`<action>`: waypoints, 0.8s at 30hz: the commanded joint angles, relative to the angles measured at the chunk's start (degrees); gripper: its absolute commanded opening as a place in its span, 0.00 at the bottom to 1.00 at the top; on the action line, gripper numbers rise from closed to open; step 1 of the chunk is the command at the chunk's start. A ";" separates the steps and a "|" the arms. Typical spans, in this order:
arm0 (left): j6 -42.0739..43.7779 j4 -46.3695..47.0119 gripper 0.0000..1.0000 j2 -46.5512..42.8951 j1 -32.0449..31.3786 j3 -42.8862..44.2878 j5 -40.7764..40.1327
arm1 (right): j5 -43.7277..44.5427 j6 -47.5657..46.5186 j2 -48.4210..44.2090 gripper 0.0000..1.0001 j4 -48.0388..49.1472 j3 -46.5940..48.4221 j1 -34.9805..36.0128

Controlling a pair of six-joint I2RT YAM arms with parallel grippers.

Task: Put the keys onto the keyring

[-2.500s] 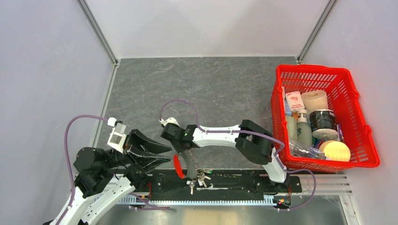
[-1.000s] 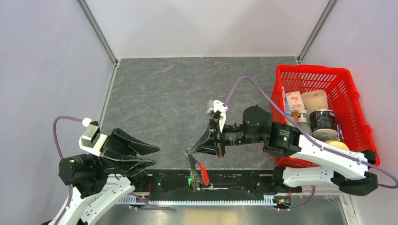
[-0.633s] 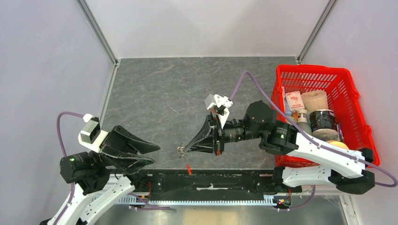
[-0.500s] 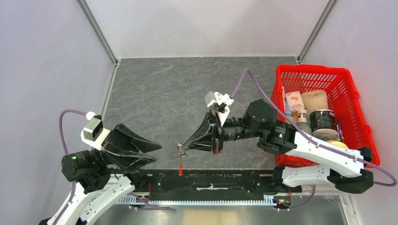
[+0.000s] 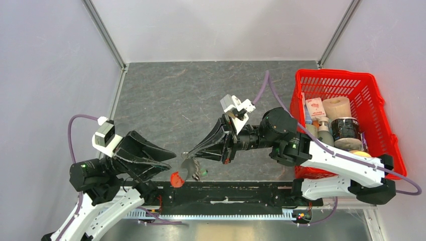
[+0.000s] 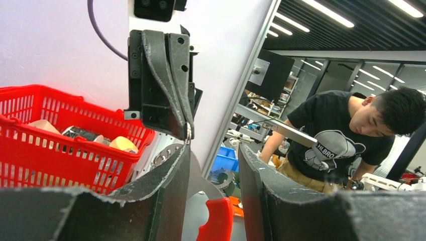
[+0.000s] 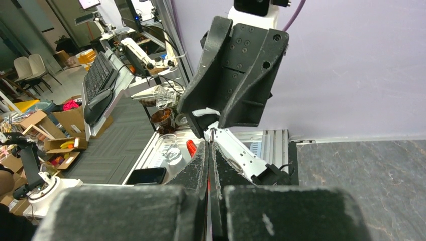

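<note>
My right gripper [image 5: 185, 155] reaches left over the table's near edge, shut on the thin metal keyring [image 6: 188, 131] at its fingertips. Below the ring hang the red oval fob [image 5: 176, 179], a small green tag [image 5: 197, 174] and a few small metal keys [image 5: 194, 164]. My left gripper [image 5: 172, 160] faces it tip to tip and stands open. In the left wrist view the fob [image 6: 217, 221] and a flat metal piece [image 6: 201, 183] hang between my left fingers [image 6: 168, 201], with a gap beside them. In the right wrist view the right gripper [image 7: 210, 145] is pressed shut.
A red plastic basket [image 5: 346, 75] full of bottles, rolls and packets stands at the right of the grey table [image 5: 201, 95]. A black rail [image 5: 241, 193] runs along the near edge between the arm bases. Pale walls enclose three sides.
My right gripper has lifted the keyring up to the left gripper's tips. The red fob has swung left beneath it. The left gripper has risen slightly and closed a little.
</note>
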 commanded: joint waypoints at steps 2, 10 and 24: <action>-1.29 1.51 0.46 1.30 -0.14 -1.04 -1.97 | 1.93 -1.26 0.64 0.00 6.41 3.63 1.05; -0.17 0.98 0.46 1.57 -0.14 -1.91 -3.79 | 3.62 -1.37 0.61 0.00 7.02 3.50 1.71; -0.13 1.59 0.46 1.01 -0.15 -1.49 -3.87 | 8.36 -1.43 1.78 0.00 5.50 3.44 3.01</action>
